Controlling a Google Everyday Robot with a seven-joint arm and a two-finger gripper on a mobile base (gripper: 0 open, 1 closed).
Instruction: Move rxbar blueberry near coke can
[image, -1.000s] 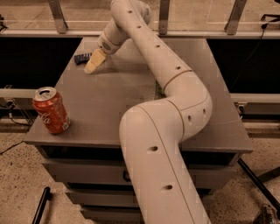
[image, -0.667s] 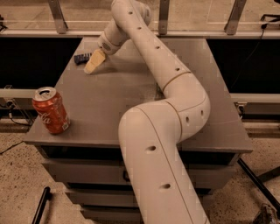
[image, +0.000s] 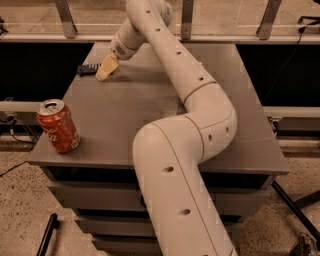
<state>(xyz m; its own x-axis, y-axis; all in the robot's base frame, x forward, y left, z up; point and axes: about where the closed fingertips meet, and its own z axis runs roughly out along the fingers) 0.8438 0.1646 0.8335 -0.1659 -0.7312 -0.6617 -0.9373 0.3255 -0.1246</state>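
The rxbar blueberry (image: 88, 69) is a small dark flat bar lying at the far left edge of the grey table (image: 150, 120). My gripper (image: 105, 71) reaches across the table and sits just right of the bar, low over the surface, its pale tip touching or almost touching the bar's right end. The coke can (image: 58, 126) is red with white script and a silver top. It stands upright at the near left corner of the table, well in front of the bar and the gripper.
My white arm (image: 190, 130) crosses the middle of the table from the near side. A rail with metal posts (image: 187, 20) runs behind the table. Drawers sit under the tabletop, and a black bar (image: 47, 235) lies on the speckled floor.
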